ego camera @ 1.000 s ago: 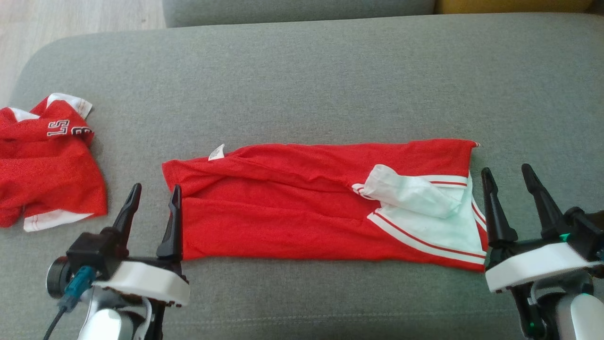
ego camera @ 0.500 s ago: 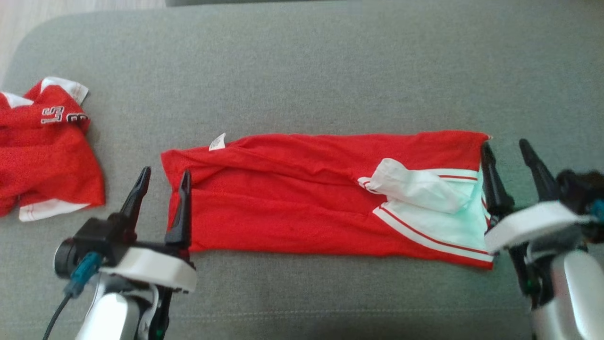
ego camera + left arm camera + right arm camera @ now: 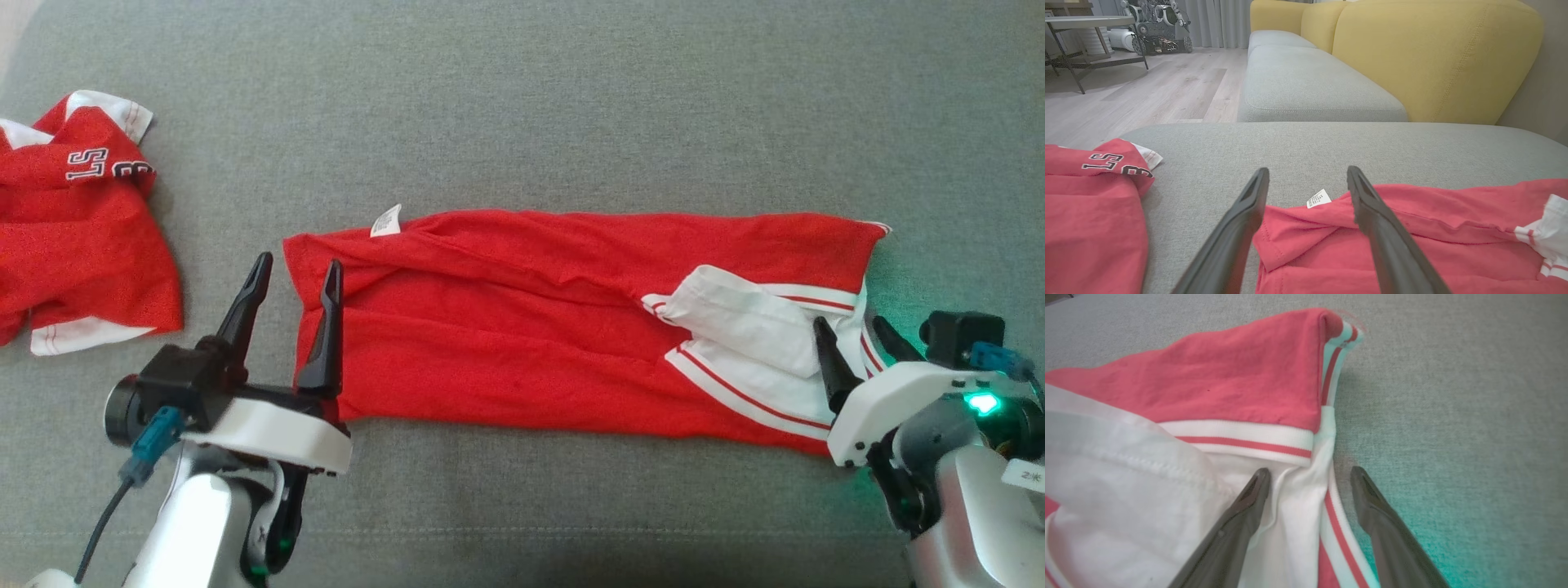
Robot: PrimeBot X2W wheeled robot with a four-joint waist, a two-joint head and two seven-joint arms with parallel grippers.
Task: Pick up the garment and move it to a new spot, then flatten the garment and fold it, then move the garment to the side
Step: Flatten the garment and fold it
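Both pincers are released, fingers wide apart and nothing held between them. The right pincer (image 3: 848,322) has come down since a second ago. Then it stood just beside the right end of the garment (image 3: 531,327), over bare sofa. Now its fingers straddle that end, one over the white striped cloth and the other over the grey cushion, as the right wrist view shows. The left pincer (image 3: 298,261) has advanced a little and now straddles the left edge of the garment, near the small white label (image 3: 386,220). The head camera has tilted down in the same time, so the shift of the whole picture is not a move of the things. The garment itself lies where it was, a long red band across the middle of the sofa (image 3: 522,106), seemingly already folded lengthwise, with a white sleeve turned up on its right part. A second red garment (image 3: 82,245) lies crumpled well apart at the left. I judge that both arms prepare to take the two ends, for the next fold or for moving it aside.
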